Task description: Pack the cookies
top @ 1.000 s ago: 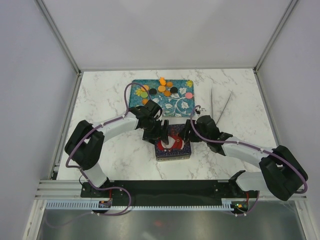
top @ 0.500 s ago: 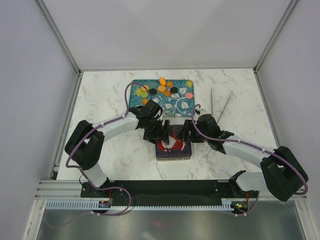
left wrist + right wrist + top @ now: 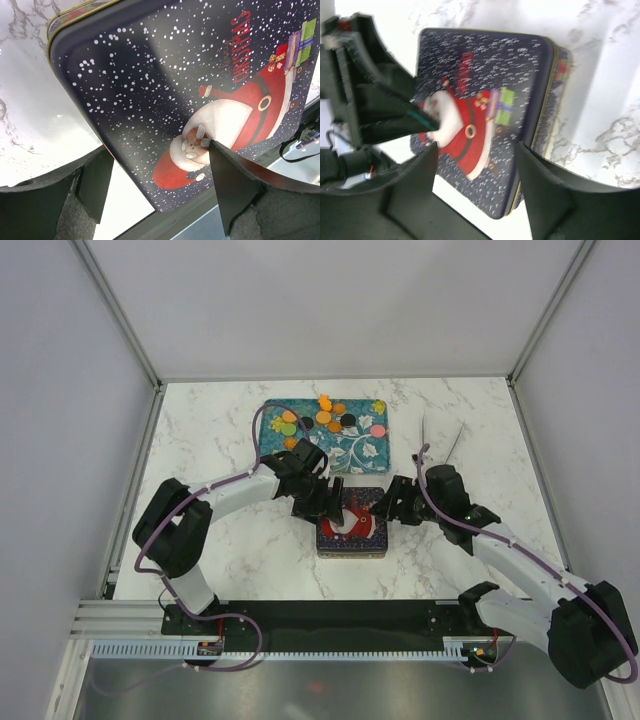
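The cookies, orange, green, pink and black discs, lie on the back part of a teal flowered tray. In front of the tray stands a dark tin with a Santa lid, lid on. My left gripper is open over the tin's back left part. In the left wrist view the fingers straddle the lid, and the left gripper holds nothing. My right gripper is open and empty over the tin's right edge. In the right wrist view this gripper frames the tin.
Two thin metal sticks lie on the marble table at the back right, beyond my right arm. The left arm's wrist fills the left side of the right wrist view. Grey walls enclose the table.
My right gripper has risen and moved slightly to the right. The tin has shifted slightly right. My left gripper stays over the tin's back left.
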`<action>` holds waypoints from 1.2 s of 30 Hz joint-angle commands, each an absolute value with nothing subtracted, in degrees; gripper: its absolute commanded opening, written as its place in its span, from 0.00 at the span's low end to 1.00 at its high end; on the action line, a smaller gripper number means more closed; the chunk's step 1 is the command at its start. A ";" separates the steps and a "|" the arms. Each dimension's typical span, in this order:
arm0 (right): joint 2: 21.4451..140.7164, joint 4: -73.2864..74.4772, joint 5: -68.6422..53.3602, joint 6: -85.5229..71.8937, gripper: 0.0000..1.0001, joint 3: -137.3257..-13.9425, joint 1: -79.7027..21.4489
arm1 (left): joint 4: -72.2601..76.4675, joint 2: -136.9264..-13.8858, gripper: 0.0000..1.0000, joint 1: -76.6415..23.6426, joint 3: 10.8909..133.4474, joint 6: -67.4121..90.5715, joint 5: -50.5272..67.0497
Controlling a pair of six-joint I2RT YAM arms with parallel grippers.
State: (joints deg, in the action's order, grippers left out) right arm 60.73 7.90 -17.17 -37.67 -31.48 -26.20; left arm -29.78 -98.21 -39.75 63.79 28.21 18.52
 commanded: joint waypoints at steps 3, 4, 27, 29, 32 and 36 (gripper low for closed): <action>55.20 5.11 -28.97 -40.25 0.52 -31.47 -25.66 | -28.57 -100.28 0.82 -39.99 64.34 25.58 15.73; 55.37 1.97 -33.70 -41.04 0.41 -31.03 -25.66 | -28.65 -100.28 0.82 -39.99 64.34 25.49 15.65; 68.75 -28.16 -40.96 -49.05 0.00 -10.18 -25.14 | -28.65 -100.02 0.82 -39.90 64.34 25.22 15.56; 64.87 -24.89 -41.83 -47.82 0.00 -14.05 -25.14 | -28.57 -100.02 0.82 -39.82 64.34 25.22 15.64; 62.32 -23.38 -46.83 -48.34 0.00 -18.80 -25.22 | -28.65 -100.11 0.82 -39.73 64.34 25.22 15.91; 57.93 -14.97 -46.94 -44.58 0.00 -24.77 -25.22 | -28.65 -99.67 0.82 -39.64 64.16 25.14 15.91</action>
State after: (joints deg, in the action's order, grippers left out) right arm 61.17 -20.95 -45.15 -48.97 -19.81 -25.28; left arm -29.04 -98.54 -39.72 63.96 28.14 18.74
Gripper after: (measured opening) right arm 0.007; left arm 0.826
